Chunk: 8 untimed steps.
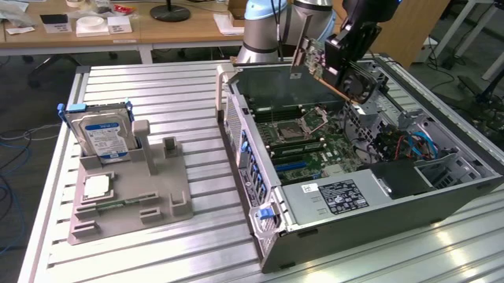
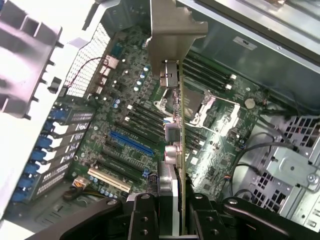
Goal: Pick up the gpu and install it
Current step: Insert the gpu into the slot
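Note:
The gpu [image 1: 334, 68] hangs tilted above the open computer case [image 1: 346, 230], its round black fan [image 1: 360, 82] facing the exterior view's right and its pale metal bracket [image 1: 299, 54] at the end toward the exterior view's left. My gripper [image 1: 346, 41] is shut on the card's upper edge. In the wrist view the gpu [image 2: 176, 145] is seen edge-on between my gripper's [image 2: 172, 217] two black fingers [image 2: 142, 215], with the bracket [image 2: 175, 30] at its far end. It hovers over the motherboard [image 2: 120, 105], apart from the blue slot [image 2: 131, 143].
A grey parts holder [image 1: 130, 206] at the exterior view's left carries a silver hard drive [image 1: 98, 132] standing upright and a processor chip [image 1: 96, 186]. The case's side walls, drive cage [image 1: 441, 171] and cables [image 1: 409, 144] surround the motherboard. A wooden desk [image 1: 141, 29] stands behind.

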Each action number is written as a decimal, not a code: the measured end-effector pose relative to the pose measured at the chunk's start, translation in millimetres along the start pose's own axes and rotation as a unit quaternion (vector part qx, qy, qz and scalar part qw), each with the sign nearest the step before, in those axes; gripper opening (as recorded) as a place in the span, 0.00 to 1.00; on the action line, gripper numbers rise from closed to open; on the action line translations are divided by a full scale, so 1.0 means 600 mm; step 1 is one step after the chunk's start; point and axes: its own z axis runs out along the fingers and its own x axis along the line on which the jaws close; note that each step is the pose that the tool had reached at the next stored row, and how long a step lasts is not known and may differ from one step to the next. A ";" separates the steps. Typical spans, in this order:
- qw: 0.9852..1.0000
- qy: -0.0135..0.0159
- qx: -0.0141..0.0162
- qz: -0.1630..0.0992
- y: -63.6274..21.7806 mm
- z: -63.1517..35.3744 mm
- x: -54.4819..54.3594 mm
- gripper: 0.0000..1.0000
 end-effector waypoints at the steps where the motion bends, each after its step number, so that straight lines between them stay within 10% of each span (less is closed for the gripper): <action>1: 1.000 0.000 0.000 -0.007 0.000 0.000 0.000 0.28; 8: 0.999 0.002 0.000 -0.053 0.000 0.000 0.000 0.28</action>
